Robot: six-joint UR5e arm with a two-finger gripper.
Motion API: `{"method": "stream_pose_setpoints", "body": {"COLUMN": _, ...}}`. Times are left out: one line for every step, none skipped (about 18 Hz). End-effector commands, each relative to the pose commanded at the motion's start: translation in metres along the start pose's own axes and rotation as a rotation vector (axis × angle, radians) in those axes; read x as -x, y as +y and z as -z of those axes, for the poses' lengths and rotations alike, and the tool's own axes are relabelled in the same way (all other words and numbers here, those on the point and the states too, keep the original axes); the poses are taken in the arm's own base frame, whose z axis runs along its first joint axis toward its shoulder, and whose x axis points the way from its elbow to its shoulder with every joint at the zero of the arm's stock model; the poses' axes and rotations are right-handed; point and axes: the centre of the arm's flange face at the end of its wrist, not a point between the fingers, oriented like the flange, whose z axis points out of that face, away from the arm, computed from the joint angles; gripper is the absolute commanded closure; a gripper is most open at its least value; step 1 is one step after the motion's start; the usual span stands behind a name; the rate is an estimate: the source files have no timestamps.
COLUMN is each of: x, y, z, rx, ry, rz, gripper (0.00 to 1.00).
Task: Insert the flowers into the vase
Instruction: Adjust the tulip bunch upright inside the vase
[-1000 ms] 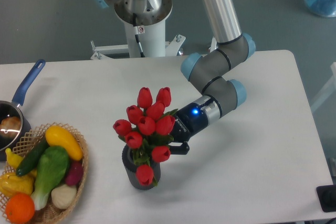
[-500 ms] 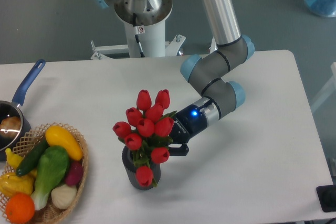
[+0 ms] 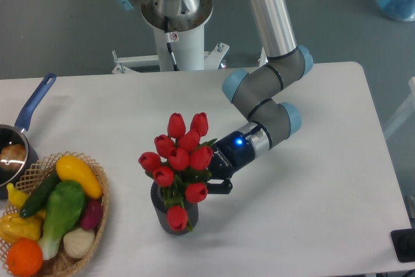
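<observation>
- The flowers (image 3: 179,163) are standing in the vase (image 3: 170,214), with their red heads sticking up above its mouth.
- The vase is sitting on the white counter (image 3: 311,186), near the front edge.
- The tool (image 3: 211,178) is reaching in from the right, right beside the green leaves and stems.
- The flowers are hiding only the tips of the tool, which is nearly closed, pinching the stems.
- A basket (image 3: 97,218) of vegetables is sitting at the left front of the counter.
- A pot (image 3: 14,147) with a blue handle is sitting behind the basket.
</observation>
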Motion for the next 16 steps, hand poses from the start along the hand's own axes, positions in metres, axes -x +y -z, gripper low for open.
{"method": "stream_pose_setpoints", "body": {"x": 0.0000, "y": -0.0001, "z": 0.0000, "rx": 0.000, "ry": 0.000, "rz": -0.001, "gripper": 0.76}}
{"method": "stream_pose_setpoints", "body": {"x": -0.0001, "y": -0.0009, "z": -0.0002, "rx": 0.000, "ry": 0.000, "rz": -0.002, "gripper": 0.76}}
{"method": "stream_pose_setpoints", "body": {"x": -0.0001, "y": -0.0009, "z": -0.0002, "rx": 0.000, "ry": 0.000, "rz": -0.002, "gripper": 0.76}}
{"method": "stream_pose_setpoints", "body": {"x": -0.0001, "y": -0.0009, "z": -0.0002, "rx": 0.000, "ry": 0.000, "rz": -0.002, "gripper": 0.76}}
{"method": "stream_pose_setpoints", "body": {"x": -0.0001, "y": -0.0009, "z": -0.0002, "rx": 0.000, "ry": 0.000, "rz": -0.002, "gripper": 0.76}}
{"method": "stream_pose_setpoints", "body": {"x": -0.0001, "y": -0.0009, "z": -0.0002, "rx": 0.000, "ry": 0.000, "rz": -0.002, "gripper": 0.75}}
{"method": "stream_pose_setpoints", "body": {"x": -0.0001, "y": -0.0009, "z": -0.0002, "rx": 0.000, "ry": 0.000, "rz": -0.002, "gripper": 0.74}}
{"method": "stream_pose_setpoints", "body": {"x": 0.0003, "y": -0.0011, "z": 0.0007, "rx": 0.000, "ry": -0.001, "rz": -0.002, "gripper": 0.73}}
{"method": "stream_pose_setpoints", "body": {"x": 0.0003, "y": -0.0011, "z": 0.0007, "rx": 0.000, "ry": -0.001, "rz": -0.002, "gripper": 0.73}}
{"method": "stream_pose_setpoints", "body": {"x": -0.0002, "y": -0.0014, "z": 0.0007, "rx": 0.000, "ry": -0.001, "rz": -0.002, "gripper": 0.72}}
{"method": "stream_pose_setpoints", "body": {"x": -0.0003, "y": -0.0013, "z": 0.0007, "rx": 0.001, "ry": -0.001, "rz": -0.002, "gripper": 0.71}}
{"method": "stream_pose_setpoints", "body": {"x": -0.0003, "y": -0.0013, "z": 0.0007, "rx": 0.002, "ry": -0.001, "rz": -0.002, "gripper": 0.69}}
{"method": "stream_pose_setpoints", "body": {"x": -0.0003, "y": -0.0013, "z": 0.0007, "rx": 0.002, "ry": -0.001, "rz": -0.002, "gripper": 0.69}}
{"method": "stream_pose_setpoints", "body": {"x": -0.0007, "y": -0.0008, "z": 0.0008, "rx": 0.002, "ry": -0.001, "rz": 0.000, "gripper": 0.69}}
{"method": "stream_pose_setpoints", "body": {"x": -0.0007, "y": -0.0008, "z": 0.0008, "rx": 0.002, "ry": -0.001, "rz": 0.000, "gripper": 0.69}}
{"method": "stream_pose_setpoints", "body": {"x": -0.0008, "y": -0.0016, "z": 0.0006, "rx": 0.002, "ry": -0.001, "rz": -0.002, "gripper": 0.69}}
